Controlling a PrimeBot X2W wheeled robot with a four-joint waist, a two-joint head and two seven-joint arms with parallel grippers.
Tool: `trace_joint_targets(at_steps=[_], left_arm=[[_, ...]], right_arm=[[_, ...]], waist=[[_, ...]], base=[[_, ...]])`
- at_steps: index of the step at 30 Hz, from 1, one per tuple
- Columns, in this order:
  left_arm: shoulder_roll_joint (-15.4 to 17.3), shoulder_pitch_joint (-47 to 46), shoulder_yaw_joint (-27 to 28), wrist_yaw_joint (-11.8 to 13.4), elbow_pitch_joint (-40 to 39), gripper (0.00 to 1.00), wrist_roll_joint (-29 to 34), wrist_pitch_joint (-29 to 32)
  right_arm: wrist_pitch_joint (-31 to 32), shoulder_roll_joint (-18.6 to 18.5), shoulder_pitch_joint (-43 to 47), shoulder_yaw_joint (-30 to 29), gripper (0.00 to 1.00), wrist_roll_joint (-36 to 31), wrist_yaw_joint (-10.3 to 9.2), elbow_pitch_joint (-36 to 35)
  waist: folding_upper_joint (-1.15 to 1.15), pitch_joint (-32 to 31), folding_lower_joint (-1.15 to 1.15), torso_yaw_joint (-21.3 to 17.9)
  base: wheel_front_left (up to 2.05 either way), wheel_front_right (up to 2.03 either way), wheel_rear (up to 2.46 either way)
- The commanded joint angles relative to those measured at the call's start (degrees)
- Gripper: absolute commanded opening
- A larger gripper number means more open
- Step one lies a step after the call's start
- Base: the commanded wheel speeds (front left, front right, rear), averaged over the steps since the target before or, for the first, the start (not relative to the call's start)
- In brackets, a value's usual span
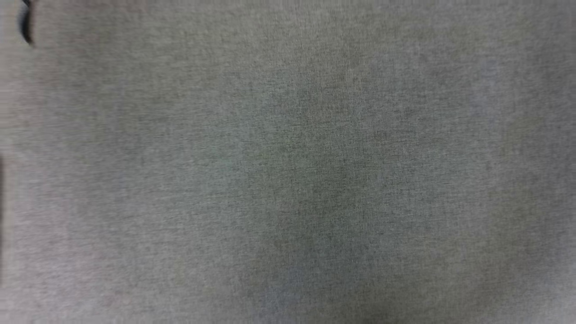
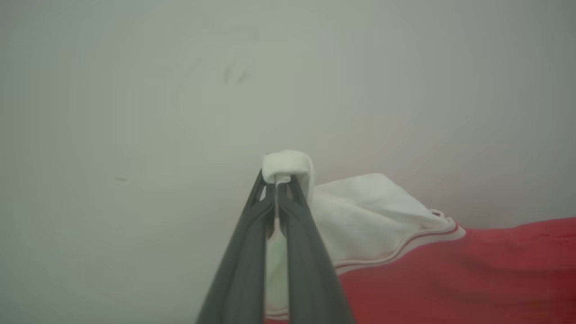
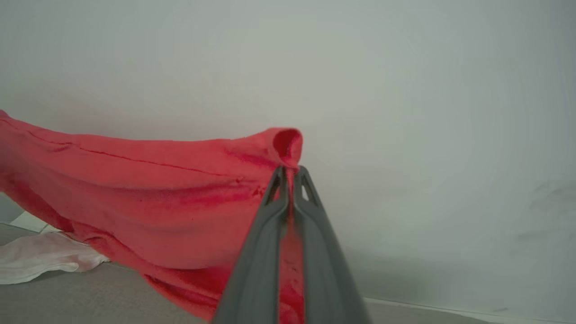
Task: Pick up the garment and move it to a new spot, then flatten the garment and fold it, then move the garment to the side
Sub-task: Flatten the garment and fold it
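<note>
The jaws of the left gripper were pinched tight on a small fold of white cloth. That fold poked up past the tips like a little white cap. It was part of the white sleeve of the garment. The jaws of the right gripper were also squeezed together, on a bit of the red cloth. The red cloth curled over in a small loop just above those tips.

The garment was mostly bright red. In the left wrist view the white sleeve sat next to the red part, and a thin trim of white and red stripes ran between them. The sleeve looked soft and a bit crumpled.

In the right wrist view the red cloth hung from the right gripper and stretched away to that view's left like a saggy sheet. It had soft folds and a thin seam running near its top edge. Its low part drooped down near a grey surface. A white bit of the garment lay on that grey surface in the bottom left corner. A plain pale wall was behind it all.

The head view showed grey woven cloth, a bit blurry. A small dark shape sat in the top left corner. I could not tell what it was.
</note>
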Motion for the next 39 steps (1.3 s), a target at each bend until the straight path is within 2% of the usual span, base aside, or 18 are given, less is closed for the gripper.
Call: trace_joint_targets(at_steps=[1,8,12,19,24,29,35,39], left_arm=[[-0.48,2.65,0.03,-0.70,0.72,0.00,-0.38,-0.73],[-2.63,18.77,2.65,-3.11,2.50,0.00,-4.58,-2.31],[-2.12,31.50,4.86,-4.04,0.04,0.00,-6.38,-2.59],[-0.46,57.35,8.89,-2.45,-9.62,0.00,-6.53,-2.51],[1.40,72.82,8.53,-1.07,-15.16,0.00,-7.27,-1.28],[3.15,86.49,9.32,2.65,-24.55,0.00,-9.12,1.78],[4.98,102.65,10.61,10.62,-41.97,0.00,-11.42,7.55],[6.22,111.38,11.44,16.01,-54.43,0.00,-12.78,11.95]], right_arm=[[-0.50,0.19,2.54,0.78,0.00,0.69,-0.04,0.98],[-0.85,-1.63,14.34,5.27,0.00,5.85,-0.05,2.81],[-1.44,-2.52,24.20,8.19,0.00,9.09,-0.04,1.52],[-0.91,-4.34,43.28,11.29,0.00,14.21,-0.06,-2.44],[2.74,-5.95,55.65,12.00,0.00,16.57,-0.07,-6.57],[6.19,-7.57,67.49,9.88,0.00,17.45,-0.08,-12.00],[9.94,-7.89,81.37,3.56,0.00,16.64,-0.09,-21.07],[13.76,-6.02,89.77,-2.20,0.00,15.00,-0.09,-27.96]], waist=[[0.00,-2.45,-0.02,0.86],[0.00,-12.08,-0.02,3.13],[0.00,-18.86,-0.02,3.53],[0.00,-28.74,-0.02,3.18],[0.00,-34.26,-0.02,2.73],[0.00,-38.64,-0.02,2.42],[0.00,-41.58,-0.02,2.21],[0.00,-42.16,-0.02,2.29]], base=[[0.00,0.00,0.00],[0.00,0.00,0.00],[0.00,0.00,0.00],[0.00,0.00,0.00],[0.00,0.00,0.00],[0.00,0.00,0.00],[0.00,0.00,0.00],[0.00,0.00,0.00]])
